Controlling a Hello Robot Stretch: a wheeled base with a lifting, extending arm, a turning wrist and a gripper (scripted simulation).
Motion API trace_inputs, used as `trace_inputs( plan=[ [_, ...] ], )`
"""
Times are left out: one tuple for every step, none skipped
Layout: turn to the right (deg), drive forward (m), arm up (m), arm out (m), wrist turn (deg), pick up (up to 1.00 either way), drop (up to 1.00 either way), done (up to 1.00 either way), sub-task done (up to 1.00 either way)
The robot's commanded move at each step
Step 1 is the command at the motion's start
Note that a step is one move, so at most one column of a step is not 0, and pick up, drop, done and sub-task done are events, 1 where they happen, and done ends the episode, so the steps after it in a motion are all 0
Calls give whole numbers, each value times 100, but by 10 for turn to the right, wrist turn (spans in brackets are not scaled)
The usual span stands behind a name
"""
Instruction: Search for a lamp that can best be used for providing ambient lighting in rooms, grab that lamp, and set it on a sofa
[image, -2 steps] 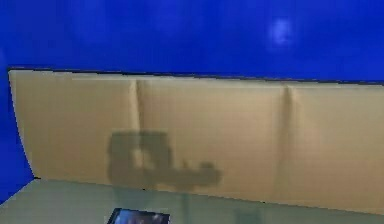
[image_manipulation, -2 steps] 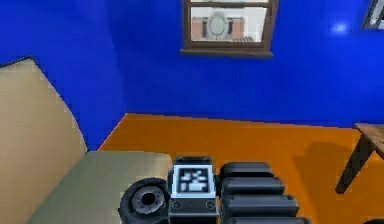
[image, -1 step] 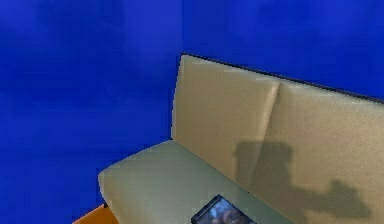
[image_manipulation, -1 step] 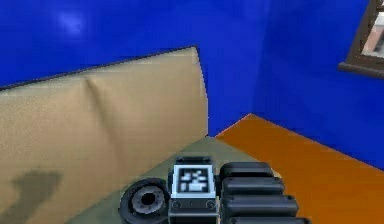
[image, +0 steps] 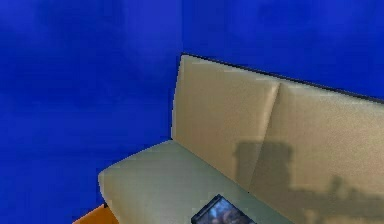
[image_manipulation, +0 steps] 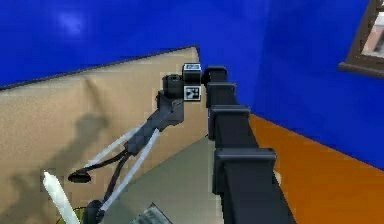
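While a plain deep-blue wall (image: 80, 80) stands at the left of the forward view, a sliver of orange floor (image: 88, 216) shows at the lower left corner; right of it begins the beige fabric sofa (image: 230, 110), its pale seat cushion spreading from the lower middle to the bottom edge and its tall two-panel backrest climbing from the upper middle towards the right edge; on the seat, at the bottom edge just right of the middle, lies a dark flat rectangular object (image: 221, 210) with a bluish patterned face, too small to name.

In the arm side view the sofa takes the left, its backrest slanting up to the upper middle; at the lower left, against the seat, a pale slim tapering object (image_manipulation: 55, 196) leans a little, and its shape is too slight to say whether it is the lamp; just right of it end the two thin fingers of the dark two-finger gripper (image_manipulation: 90, 190), which slope down and left from its body near the centre; with the seat and that pale object at and behind the finger ends, I cannot tell whether the gripper has hold of anything, how wide the fingers stand, or whether they touch the object; two small white marker squares (image_manipulation: 193, 93) sit at the top centre; below them the dark square-section arm (image_manipulation: 240, 160) runs to the bottom edge right of the middle; farther right lies orange floor, and a dark-framed window sits in the blue wall at the upper right edge.
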Motion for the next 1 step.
trace_inputs(
  plan=[
    [0, 0, 0, 0, 390, 0, 0, 0, 0]
  ],
)
